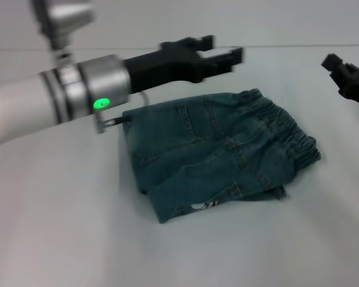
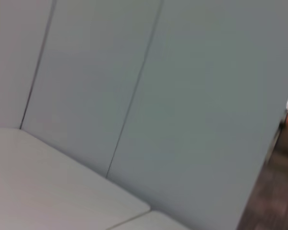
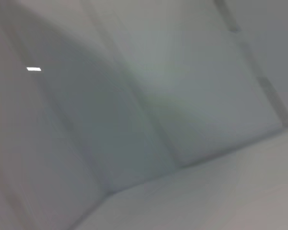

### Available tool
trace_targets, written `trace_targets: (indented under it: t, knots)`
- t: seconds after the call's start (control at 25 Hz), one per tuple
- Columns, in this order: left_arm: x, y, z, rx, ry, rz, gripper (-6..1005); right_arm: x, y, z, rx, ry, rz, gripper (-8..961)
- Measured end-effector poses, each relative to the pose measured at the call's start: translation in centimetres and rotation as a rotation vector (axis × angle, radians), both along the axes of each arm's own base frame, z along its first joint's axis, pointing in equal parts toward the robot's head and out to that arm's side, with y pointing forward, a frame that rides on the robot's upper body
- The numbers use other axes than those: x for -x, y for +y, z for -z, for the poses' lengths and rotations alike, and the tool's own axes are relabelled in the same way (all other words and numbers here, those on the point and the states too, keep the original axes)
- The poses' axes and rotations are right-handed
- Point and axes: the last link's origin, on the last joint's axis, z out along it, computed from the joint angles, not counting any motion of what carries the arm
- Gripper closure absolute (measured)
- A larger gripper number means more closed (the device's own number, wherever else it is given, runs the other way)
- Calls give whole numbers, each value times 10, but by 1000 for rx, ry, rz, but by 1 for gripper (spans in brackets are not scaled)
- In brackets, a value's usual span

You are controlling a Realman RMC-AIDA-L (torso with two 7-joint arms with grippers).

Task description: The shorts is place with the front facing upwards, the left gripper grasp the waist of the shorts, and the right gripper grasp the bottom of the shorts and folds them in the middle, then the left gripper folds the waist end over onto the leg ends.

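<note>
The blue-green denim shorts point(image 1: 215, 152) lie flat on the white table point(image 1: 60, 227), folded into a compact shape. The gathered elastic waist of the shorts point(image 1: 290, 134) is at the right end. The straight leg ends point(image 1: 137, 149) are at the left end, and a bit of a coloured patch point(image 1: 206, 205) peeks out at the near edge. My left gripper point(image 1: 226, 49) hovers above the far edge of the shorts, open and holding nothing. My right gripper point(image 1: 349, 78) is off to the far right, clear of the cloth. Neither wrist view shows the shorts.
The left wrist view shows only the table surface point(image 2: 38, 182), grey wall panels point(image 2: 182, 96) and a strip of the room beyond. The right wrist view shows only the wall point(image 3: 134, 96) and part of the table surface. The far table edge point(image 1: 287, 46) runs behind the left gripper.
</note>
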Motion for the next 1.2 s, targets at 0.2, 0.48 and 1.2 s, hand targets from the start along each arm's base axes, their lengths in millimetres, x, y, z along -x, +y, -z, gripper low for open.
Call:
trace_targets:
  t: [0.2,0.48,1.2]
  knots:
    - [54,-23,-31,-18,-133,-109,182,20,-10,-21,133,-1,-179,817]
    - [118,-68,-60,11,-106,-168,184,36,-27,-40,418,-124,-348,668]
    - [153,-111,-66,263,152,-145,187,7,-57,-47,739,-293,-289,48]
